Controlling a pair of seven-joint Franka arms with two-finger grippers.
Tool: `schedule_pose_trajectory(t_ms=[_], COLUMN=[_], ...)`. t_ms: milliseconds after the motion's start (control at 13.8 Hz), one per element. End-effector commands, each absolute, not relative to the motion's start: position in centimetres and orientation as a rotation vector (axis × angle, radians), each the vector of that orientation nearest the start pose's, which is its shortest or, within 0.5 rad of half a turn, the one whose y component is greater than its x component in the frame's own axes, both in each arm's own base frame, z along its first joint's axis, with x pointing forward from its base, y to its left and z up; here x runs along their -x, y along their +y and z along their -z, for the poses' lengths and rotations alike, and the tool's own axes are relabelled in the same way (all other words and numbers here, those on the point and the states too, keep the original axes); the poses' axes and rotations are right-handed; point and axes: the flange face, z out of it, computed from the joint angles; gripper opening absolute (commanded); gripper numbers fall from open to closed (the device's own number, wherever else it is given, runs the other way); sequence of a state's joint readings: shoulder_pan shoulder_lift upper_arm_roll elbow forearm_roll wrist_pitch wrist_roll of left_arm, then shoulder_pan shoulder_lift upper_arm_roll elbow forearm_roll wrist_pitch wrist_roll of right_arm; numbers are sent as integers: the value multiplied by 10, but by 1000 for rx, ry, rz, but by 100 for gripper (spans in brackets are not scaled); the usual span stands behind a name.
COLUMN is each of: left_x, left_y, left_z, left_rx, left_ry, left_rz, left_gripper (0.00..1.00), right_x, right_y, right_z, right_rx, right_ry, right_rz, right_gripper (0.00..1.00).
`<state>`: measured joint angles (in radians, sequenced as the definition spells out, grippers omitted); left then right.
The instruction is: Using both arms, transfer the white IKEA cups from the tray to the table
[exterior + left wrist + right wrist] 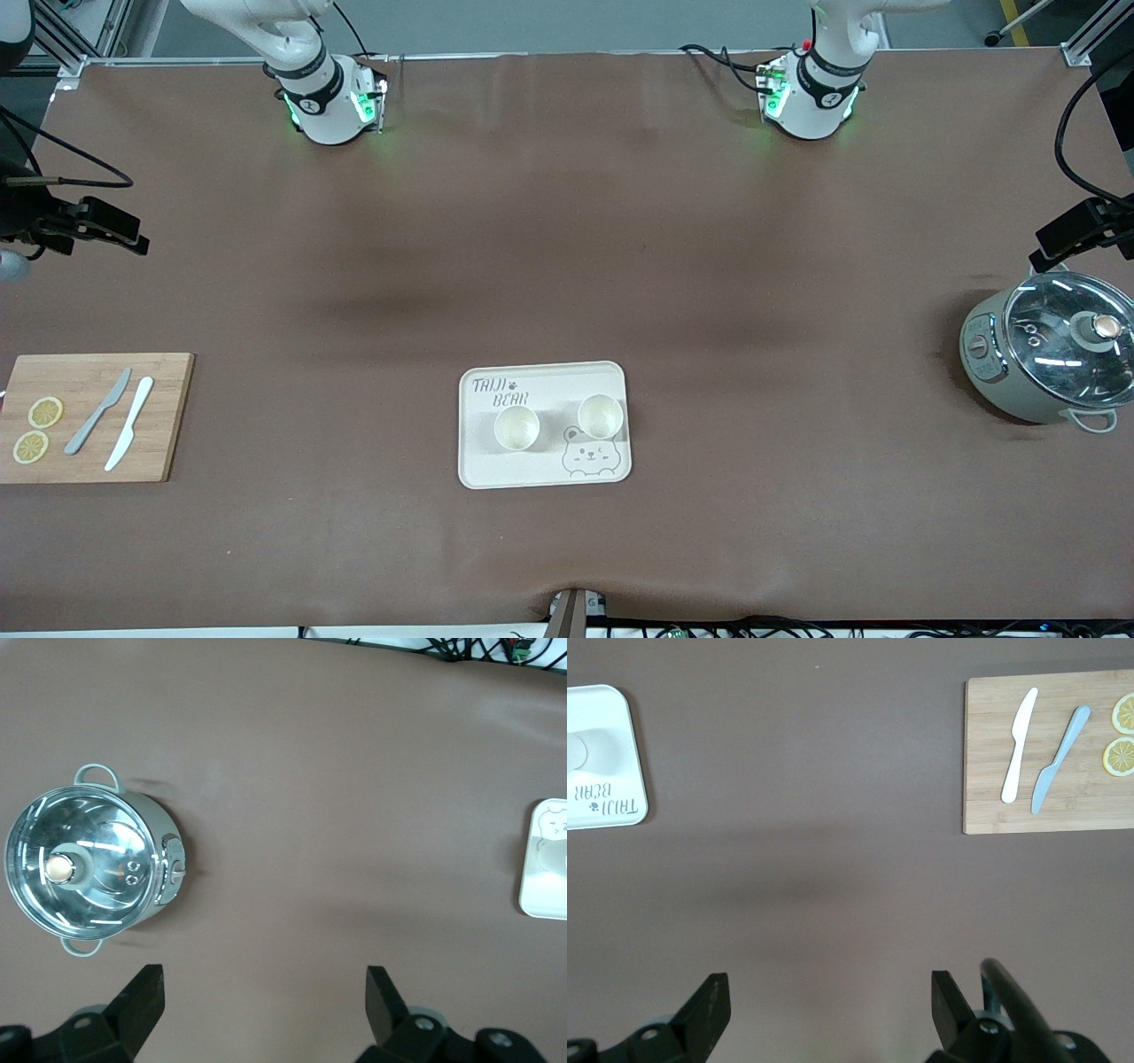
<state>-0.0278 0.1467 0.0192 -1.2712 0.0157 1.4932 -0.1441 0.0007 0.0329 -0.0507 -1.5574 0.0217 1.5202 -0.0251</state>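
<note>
Cream-white handleless cups [516,428] [600,416]: both on bear-printed tray [478,470], none moved | left gripper [266,997], right gripper [830,1001]: we see both wide, empty, over bare cloth.

My brown matte cloth-covered tabletop [567,266] lies evenly lit; grey floor [532,27] and silver aluminium frame rails [1085,35] show past its corners.

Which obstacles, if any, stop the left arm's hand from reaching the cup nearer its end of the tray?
Probably none. The left hand is open over bare table, and the cup stands uncovered on the tray, apart from the other cup.
</note>
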Motion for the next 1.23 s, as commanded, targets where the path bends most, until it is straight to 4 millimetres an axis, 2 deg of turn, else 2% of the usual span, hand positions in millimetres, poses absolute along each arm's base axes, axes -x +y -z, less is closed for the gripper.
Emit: schedule_pose_trajectory(t_ms=[0,580,942,1159], left_x=[-581,-584,-616,-630], left_y=[-3,-3,-21,-51], left_z=[-686,-681,-625,-593], left_rx=[3134,3142,3127,3135], left_ry=[-219,-237,-204,-175], left_rz=[145,132,9,-48], left_gripper=[100,100,100,100], right_x=[-555,-556,-557,-561], right_y=[-25,-23,-19,-8], right_z=[-609,-607,-610,-617], right_rx=[3129,3128,3126,3110], right_ry=[26,26,14,4], right_rz=[-98,-98,-83,-54], right_gripper=[100,100,100,100])
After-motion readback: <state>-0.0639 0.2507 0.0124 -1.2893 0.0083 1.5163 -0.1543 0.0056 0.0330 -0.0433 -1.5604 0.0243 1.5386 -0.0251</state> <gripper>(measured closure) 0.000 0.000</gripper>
